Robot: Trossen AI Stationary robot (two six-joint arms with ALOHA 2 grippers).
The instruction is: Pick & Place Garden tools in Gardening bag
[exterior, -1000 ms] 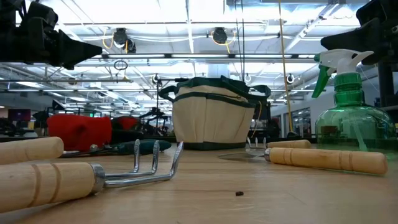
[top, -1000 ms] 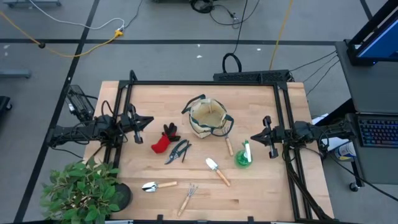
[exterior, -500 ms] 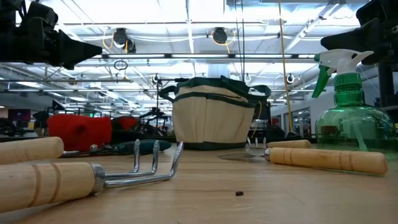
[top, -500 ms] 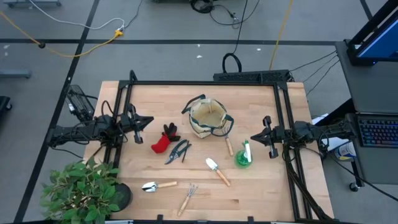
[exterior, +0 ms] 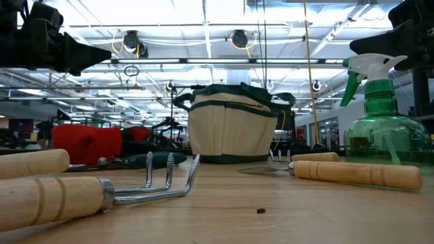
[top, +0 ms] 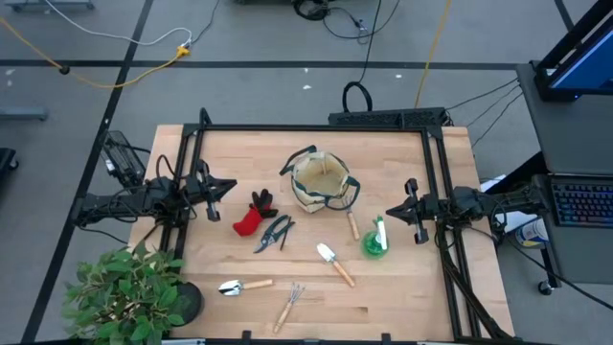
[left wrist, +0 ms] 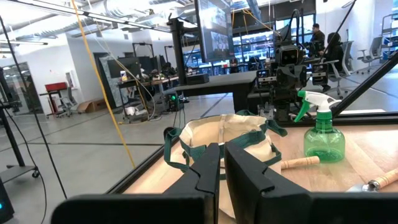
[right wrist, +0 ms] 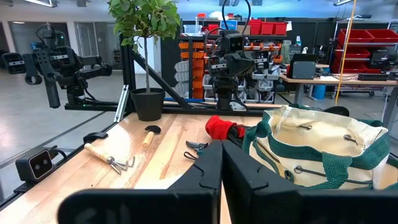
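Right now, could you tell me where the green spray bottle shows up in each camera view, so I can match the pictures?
High view: green spray bottle lies right of centre, near the right gripper.
Low view: far right, upright-looking, large.
Left wrist view: right of centre.
Right wrist view: not in it.
Shared landmark: the gardening bag.

You have one gardening bag on the tabletop. You can count four wooden-handled tools: one trowel at centre, one trowel at lower left, one small rake near the bottom edge, and one more handle just below the bag, its head too small to tell. There is one red glove, one pair of pruning shears, one green spray bottle, and one potted plant at lower left. Two arms, one gripper each: left gripper, right gripper.
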